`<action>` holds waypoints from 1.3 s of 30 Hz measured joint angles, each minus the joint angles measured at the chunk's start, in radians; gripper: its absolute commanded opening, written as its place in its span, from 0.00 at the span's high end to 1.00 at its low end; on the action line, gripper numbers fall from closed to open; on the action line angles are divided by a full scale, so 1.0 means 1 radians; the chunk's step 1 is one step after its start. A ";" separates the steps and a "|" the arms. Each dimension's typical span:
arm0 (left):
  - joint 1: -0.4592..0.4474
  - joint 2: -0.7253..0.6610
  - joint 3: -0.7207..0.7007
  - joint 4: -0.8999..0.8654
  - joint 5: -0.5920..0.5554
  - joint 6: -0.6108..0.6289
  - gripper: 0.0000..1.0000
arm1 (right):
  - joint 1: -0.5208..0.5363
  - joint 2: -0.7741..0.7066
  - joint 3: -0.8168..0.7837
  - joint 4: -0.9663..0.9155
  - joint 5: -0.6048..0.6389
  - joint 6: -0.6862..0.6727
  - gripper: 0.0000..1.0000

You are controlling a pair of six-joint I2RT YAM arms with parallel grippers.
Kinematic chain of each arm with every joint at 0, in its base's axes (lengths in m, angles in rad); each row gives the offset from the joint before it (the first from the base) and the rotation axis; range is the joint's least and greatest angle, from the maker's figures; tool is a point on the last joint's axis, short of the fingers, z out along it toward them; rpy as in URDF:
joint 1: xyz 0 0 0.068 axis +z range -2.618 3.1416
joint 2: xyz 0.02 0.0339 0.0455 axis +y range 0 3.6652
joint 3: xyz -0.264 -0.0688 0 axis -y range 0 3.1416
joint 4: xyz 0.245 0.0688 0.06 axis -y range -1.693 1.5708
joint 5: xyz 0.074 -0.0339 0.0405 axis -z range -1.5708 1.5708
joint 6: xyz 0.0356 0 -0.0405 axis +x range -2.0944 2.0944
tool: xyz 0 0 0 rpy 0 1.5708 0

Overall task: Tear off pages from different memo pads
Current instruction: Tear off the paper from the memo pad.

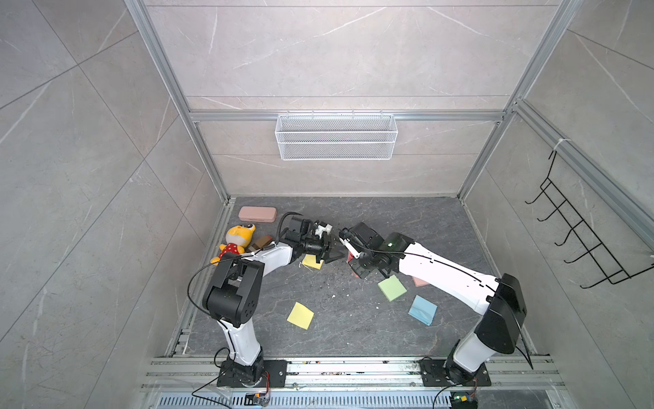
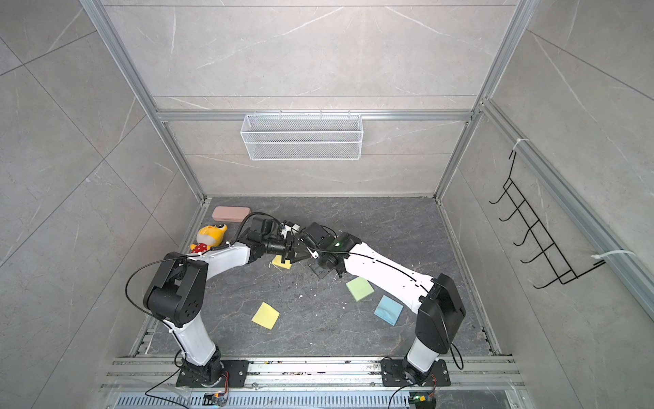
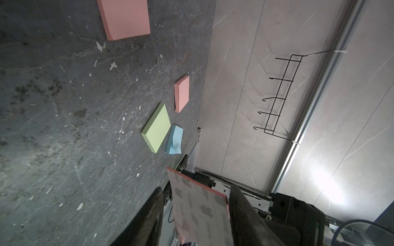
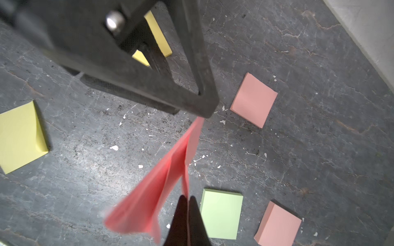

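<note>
Above mid-table, my right gripper (image 4: 187,198) pinches the red memo pad's (image 3: 198,204) top page (image 4: 193,147); my left gripper (image 3: 196,188) gapes around the pad. Next I'd clamp it, then pull.

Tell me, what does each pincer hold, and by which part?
Right pincer: shut on a red page, at its edge. Left pincer: the red pad lies between its fingers, but a grip cannot be told.

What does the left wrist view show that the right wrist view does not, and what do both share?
Only left wrist: the blue memo pad, the black wire hook rack. Only right wrist: two yellow memo pads, the right gripper shut on the red memo pad. Both: that red pad, the green memo pad, two salmon memo pads.
</note>
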State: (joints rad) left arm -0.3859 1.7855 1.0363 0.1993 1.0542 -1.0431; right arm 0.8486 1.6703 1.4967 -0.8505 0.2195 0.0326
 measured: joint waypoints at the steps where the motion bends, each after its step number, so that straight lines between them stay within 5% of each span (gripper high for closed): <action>1: 0.004 -0.013 -0.024 0.038 -0.001 -0.013 0.37 | -0.001 0.000 0.013 -0.008 -0.007 0.000 1.00; 10: -0.002 -0.130 -0.106 0.245 0.001 -0.056 0.17 | -0.021 0.000 0.080 -0.035 -0.070 0.001 1.00; 14: -0.003 -0.151 -0.114 0.307 0.003 -0.082 0.18 | -0.023 0.001 0.085 -0.037 -0.090 0.005 1.00; 31: -0.052 -0.159 -0.128 0.083 0.042 0.095 0.67 | -0.075 0.001 0.098 -0.052 -0.191 0.047 1.00; 39: -0.052 -0.159 -0.102 -0.005 0.047 0.158 0.98 | -0.075 0.004 0.106 -0.063 -0.092 0.053 1.00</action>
State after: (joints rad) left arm -0.4377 1.6260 0.9344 0.1944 1.1015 -0.8852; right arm 0.7738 1.6745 1.6028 -0.9138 0.1272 0.0856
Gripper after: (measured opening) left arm 0.059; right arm 0.050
